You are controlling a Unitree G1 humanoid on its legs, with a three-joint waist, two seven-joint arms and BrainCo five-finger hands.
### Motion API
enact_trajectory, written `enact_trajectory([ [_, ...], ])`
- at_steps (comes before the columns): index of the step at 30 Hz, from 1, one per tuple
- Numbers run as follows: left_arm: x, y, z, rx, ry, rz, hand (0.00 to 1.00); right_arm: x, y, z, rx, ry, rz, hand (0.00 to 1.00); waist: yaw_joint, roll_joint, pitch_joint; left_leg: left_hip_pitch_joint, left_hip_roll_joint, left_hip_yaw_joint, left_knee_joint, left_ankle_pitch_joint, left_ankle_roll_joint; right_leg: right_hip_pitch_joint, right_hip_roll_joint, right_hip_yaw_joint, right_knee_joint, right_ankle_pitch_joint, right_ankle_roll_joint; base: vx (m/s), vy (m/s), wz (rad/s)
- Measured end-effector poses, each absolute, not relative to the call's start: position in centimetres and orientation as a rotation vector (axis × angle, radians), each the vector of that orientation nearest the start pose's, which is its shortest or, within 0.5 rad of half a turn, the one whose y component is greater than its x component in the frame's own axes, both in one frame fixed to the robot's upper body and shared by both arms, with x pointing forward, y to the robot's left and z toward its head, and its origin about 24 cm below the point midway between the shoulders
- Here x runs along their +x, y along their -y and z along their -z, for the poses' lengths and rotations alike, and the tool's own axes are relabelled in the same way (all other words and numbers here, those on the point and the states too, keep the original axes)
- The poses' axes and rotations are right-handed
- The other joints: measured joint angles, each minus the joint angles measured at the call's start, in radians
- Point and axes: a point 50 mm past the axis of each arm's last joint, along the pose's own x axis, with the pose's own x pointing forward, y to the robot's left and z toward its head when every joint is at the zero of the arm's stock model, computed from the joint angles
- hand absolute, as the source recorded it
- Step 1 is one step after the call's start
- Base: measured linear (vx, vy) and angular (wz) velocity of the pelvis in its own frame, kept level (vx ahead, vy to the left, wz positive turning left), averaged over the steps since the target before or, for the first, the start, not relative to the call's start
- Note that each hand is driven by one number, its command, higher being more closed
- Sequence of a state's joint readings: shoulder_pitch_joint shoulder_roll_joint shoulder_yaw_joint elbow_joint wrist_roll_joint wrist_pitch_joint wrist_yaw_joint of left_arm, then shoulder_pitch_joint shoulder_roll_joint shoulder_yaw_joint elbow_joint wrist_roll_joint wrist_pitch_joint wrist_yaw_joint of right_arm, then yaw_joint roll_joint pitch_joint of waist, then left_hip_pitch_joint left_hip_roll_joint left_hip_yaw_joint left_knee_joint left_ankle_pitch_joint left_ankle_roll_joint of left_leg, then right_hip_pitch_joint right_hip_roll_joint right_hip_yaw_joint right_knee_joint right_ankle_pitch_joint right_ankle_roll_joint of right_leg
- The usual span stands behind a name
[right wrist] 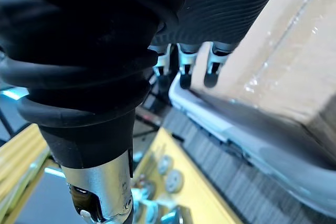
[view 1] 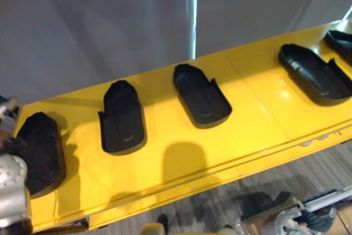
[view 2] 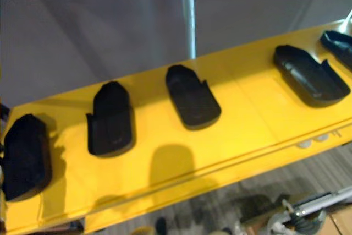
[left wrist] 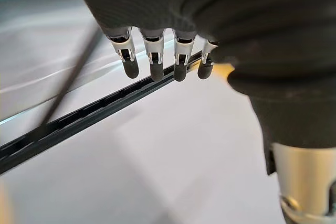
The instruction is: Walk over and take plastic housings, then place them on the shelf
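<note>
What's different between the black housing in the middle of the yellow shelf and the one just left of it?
The middle housing lies diagonally, wide end swung toward the robot's right; the left neighbour lies almost straight front to back. The middle housing's wall notch shows on its right side, the left neighbour's on its left. Both are black, hollow side up, lying apart on the yellow shelf.
</note>
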State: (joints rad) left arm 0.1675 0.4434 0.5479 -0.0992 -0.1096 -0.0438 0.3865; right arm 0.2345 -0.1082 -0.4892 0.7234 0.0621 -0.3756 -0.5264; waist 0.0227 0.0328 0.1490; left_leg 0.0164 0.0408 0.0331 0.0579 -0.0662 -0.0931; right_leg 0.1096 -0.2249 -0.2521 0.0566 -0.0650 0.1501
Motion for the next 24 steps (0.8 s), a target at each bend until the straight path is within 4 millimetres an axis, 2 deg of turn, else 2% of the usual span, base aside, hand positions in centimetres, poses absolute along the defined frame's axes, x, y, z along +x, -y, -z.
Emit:
enact_trajectory([
  [3, 17.1, -34.4, -9.2, 0.285, 0.118, -0.767, 0.0, 7.0, 30.2, 9.5, -0.156, -0.555, 1.122, 0.0, 0.008, -0.004, -0.004, 0.001, -0.001, -0.017, -0.021, 0.016, -0.003, 0.004, 0.001, -0.02, 0.0, 0.0, 0.0, -0.07, -0.013, 0.17],
  [5, 16.8, -33.4, -8.3, 0.216, 0.112, -0.673, 0.0, 6.4, 29.9, 9.8, -0.152, -0.582, 1.127, 0.0, 0.007, -0.009, -0.007, 0.005, 0.0, -0.028, -0.047, 0.038, -0.004, 0.007, 0.004, -0.03, 0.0, -0.002, -0.004, -0.07, -0.023, 0.22],
  [12, 16.4, -31.1, -8.8, 0.076, 0.206, -0.4, 0.0, 6.4, 29.7, 9.9, -0.164, -0.593, 1.112, 0.0, 0.015, -0.005, -0.018, 0.03, 0.001, -0.032, -0.124, 0.089, -0.004, -0.001, 0.006, -0.036, 0.004, -0.002, -0.004, -0.04, -0.008, 0.03],
  [24, 15.8, -30.6, -8.0, 0.049, 0.172, -0.29, 0.0, 6.4, 29.4, 10.3, -0.167, -0.619, 1.099, 0.0, 0.017, -0.03, -0.022, 0.036, 0.001, -0.035, -0.136, 0.098, -0.002, -0.001, 0.004, -0.046, 0.004, 0.002, 0.0, -0.01, -0.001, 0.0],
])
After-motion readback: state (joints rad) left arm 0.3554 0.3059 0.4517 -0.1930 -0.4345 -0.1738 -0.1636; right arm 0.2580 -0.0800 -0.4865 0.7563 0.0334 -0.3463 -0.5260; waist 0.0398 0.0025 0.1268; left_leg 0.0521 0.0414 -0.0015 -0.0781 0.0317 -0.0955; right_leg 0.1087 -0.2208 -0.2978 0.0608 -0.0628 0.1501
